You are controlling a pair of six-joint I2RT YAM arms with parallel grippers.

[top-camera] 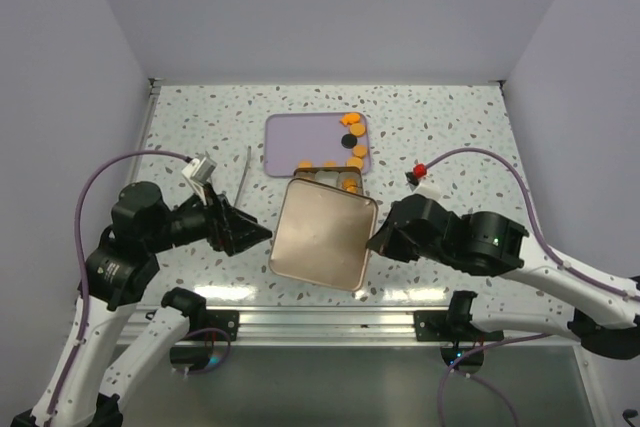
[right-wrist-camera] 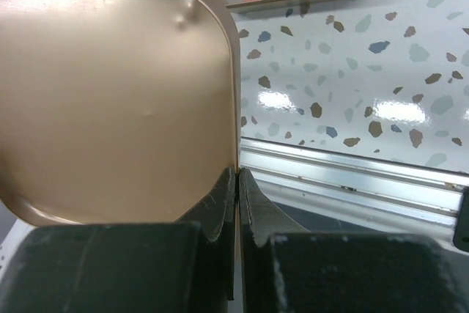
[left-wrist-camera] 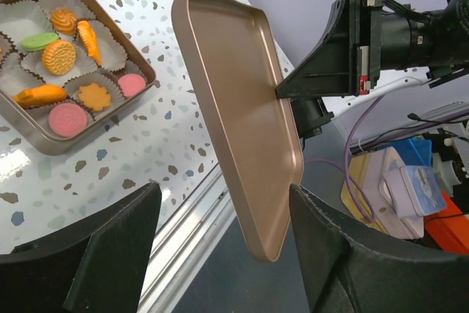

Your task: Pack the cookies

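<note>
A bronze square tin lid [top-camera: 325,232] hangs tilted above the table's front. My right gripper [top-camera: 375,240] is shut on its right edge, which shows clamped in the right wrist view [right-wrist-camera: 239,174]. My left gripper [top-camera: 265,235] is open, and the lid's lower corner [left-wrist-camera: 275,243] sits just beyond its fingertips. The square tin [left-wrist-camera: 44,144] holds orange, pink and green cookies [left-wrist-camera: 58,56] in white paper cups. More orange cookies [top-camera: 352,119] and a black one [top-camera: 349,140] lie on a purple tray [top-camera: 300,142].
The lid hides most of the tin [top-camera: 325,179] in the top view. A thin grey rod [top-camera: 245,172] lies left of the tray. A metal rail [top-camera: 330,322] runs along the table's front edge. White walls close in three sides.
</note>
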